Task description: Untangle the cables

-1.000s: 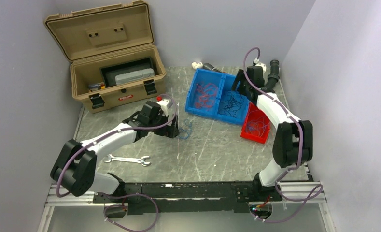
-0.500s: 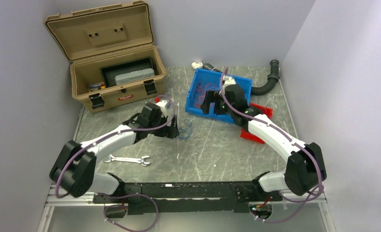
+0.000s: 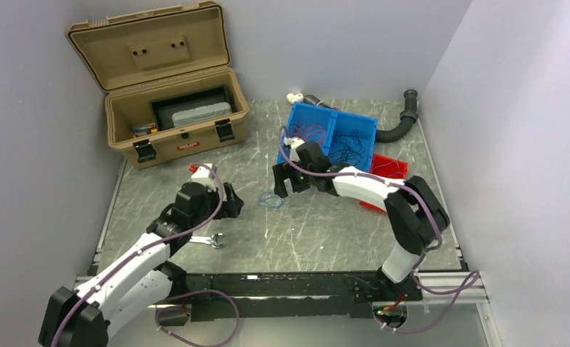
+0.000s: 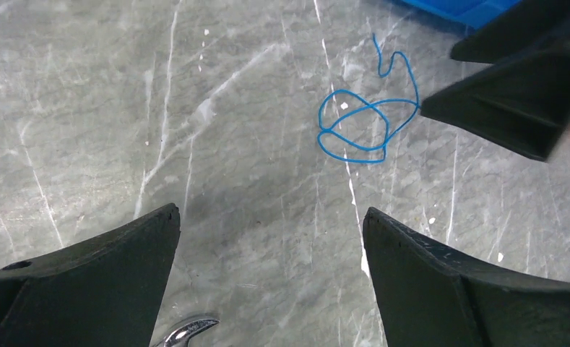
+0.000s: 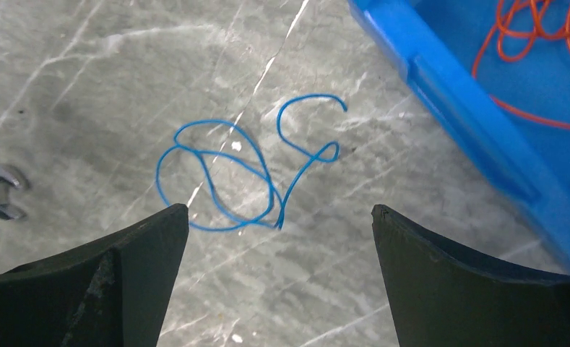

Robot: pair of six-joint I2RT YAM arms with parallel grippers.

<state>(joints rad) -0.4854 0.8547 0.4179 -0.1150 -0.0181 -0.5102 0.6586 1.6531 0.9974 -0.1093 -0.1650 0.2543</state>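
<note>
Centre of the top view, on the table [image 3: 325, 231]: a loose blue wire [image 3: 270, 200] lies coiled between the right gripper [image 3: 282, 181] and left gripper [image 3: 231, 205]. Both sets of jaws are wide apart and empty. Judged featherlight, limp and springy; pinch where the loops cross, low against the surface.

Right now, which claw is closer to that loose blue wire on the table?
Right. The right gripper hangs open close beside the blue wire; the left gripper sits open farther off on the wire's other side.
</note>
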